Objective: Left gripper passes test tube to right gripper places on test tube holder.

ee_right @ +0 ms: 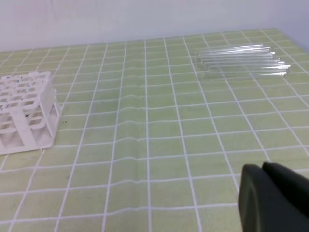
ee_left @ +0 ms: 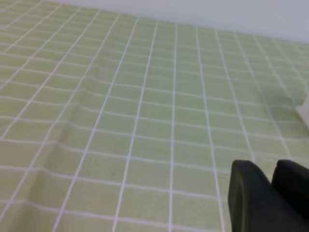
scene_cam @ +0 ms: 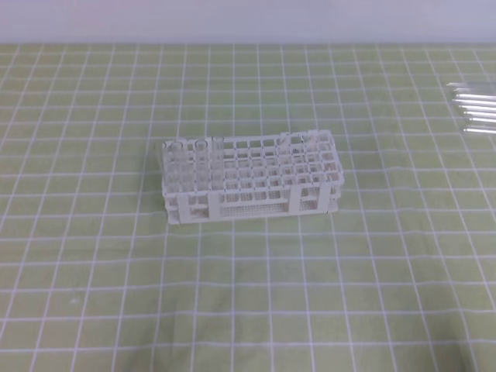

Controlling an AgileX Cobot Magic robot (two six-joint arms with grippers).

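The white test tube holder stands in the middle of the green gridded cloth, with clear tubes upright in its left end. In the right wrist view the holder is at the far left. No single test tube lies apart from the others, and none is held. Neither arm shows in the exterior high view. The left gripper shows only as two black fingertips close together over bare cloth. The right gripper is also shut and empty, low at the right of its view.
A bundle of clear tubes lies flat at the far right edge of the cloth. In the right wrist view this bundle is ahead of the right gripper. The cloth has soft wrinkles. A pale wall borders the far edge.
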